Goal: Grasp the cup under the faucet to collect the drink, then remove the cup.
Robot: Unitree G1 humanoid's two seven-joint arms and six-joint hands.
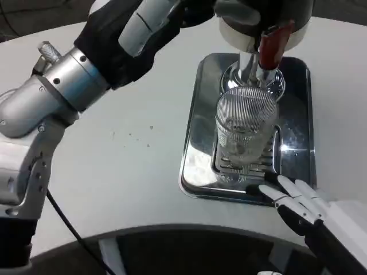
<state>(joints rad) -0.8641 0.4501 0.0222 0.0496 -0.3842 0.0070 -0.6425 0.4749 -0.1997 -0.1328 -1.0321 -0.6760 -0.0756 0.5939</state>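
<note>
right hand: fingers apart, holding nothing | ribbed clear glass cup: just ahead of it, upright on shiny steel drip tray under red-handled faucet | likely rigid, slick, breakable; grip mid-wall | left hand: grip unclear

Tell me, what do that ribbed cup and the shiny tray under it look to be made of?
The cup looks like clear glass or hard plastic: you see through its fine vertical ribs. The tray seems polished metal, probably stainless steel, judging by its mirror-like reflections.
</note>
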